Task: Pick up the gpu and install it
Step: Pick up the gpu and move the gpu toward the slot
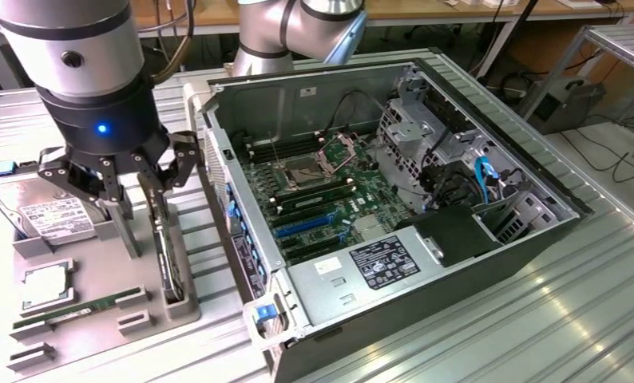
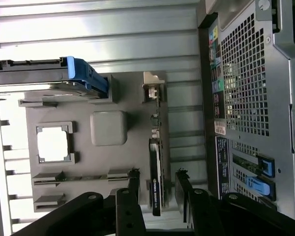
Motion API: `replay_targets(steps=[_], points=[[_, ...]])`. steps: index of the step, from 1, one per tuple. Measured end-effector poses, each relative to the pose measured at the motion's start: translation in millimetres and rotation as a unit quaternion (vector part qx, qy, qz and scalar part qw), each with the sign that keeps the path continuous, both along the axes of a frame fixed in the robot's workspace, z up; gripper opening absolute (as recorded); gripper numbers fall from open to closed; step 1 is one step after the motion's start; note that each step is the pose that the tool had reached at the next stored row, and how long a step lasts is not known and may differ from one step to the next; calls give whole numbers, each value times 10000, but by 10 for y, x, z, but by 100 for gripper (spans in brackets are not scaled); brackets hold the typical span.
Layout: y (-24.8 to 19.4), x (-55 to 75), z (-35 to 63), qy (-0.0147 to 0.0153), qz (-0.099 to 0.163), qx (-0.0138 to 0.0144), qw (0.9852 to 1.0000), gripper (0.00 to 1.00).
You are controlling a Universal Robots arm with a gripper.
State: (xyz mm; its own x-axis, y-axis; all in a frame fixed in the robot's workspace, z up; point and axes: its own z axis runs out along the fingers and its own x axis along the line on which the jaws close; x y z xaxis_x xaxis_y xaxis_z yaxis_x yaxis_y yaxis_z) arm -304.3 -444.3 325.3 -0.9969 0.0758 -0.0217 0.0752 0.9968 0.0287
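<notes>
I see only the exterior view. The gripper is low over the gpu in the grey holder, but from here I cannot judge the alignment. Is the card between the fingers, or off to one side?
Observer: In the wrist view the gpu stands on its edge between the two fingers of the gripper, with a gap on each side.
Operator: So nothing touches the card?
Observer: No contact shows. The jaws are open and neither finger meets the card.
Operator: At which end is its metal bracket?
Observer: The silver bracket is at the end of the card farthest from the fingers.
</notes>
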Motion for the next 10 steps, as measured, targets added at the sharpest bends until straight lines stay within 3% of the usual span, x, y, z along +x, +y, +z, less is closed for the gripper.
replay_targets(steps=[10], points=[[-5,0,-212,-7,-1,0,10000,42]])
